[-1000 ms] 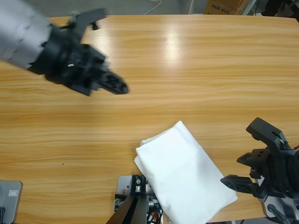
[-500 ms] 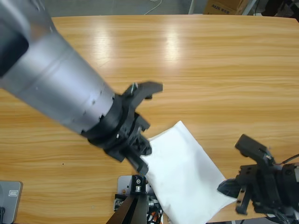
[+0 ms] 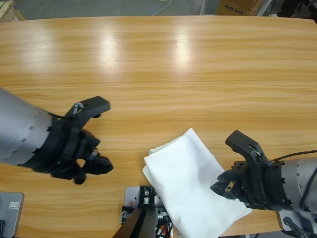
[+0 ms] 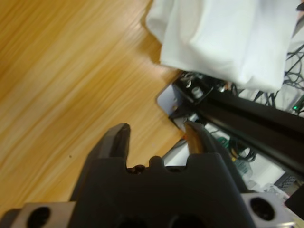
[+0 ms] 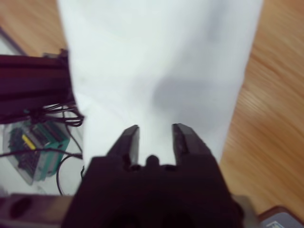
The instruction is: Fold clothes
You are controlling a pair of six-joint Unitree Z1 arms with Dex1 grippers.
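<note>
The clothes are one white shirt point(image 3: 190, 183), folded into a rectangle that lies slanted at the table's front edge and hangs partly over it. My left gripper point(image 3: 105, 167) is open above bare wood, left of the shirt and apart from it. In the left wrist view the left gripper point(image 4: 156, 130) points at bare wood beside the table edge, with the shirt point(image 4: 228, 38) ahead at the upper right. My right gripper point(image 3: 218, 188) is at the shirt's right edge. Along the right wrist view the right gripper point(image 5: 154, 130) is open, nothing between its jaws, over the white cloth point(image 5: 156, 61).
The wooden table point(image 3: 173, 74) stretches wide behind the shirt. A cardboard box point(image 3: 237, 7) stands beyond the far edge. Below the front edge, cables and a green circuit board point(image 5: 33, 147) show.
The left arm swung from the far left across the middle and down to the front left. The right gripper moved left onto the shirt's right edge. The shirt has not moved.
</note>
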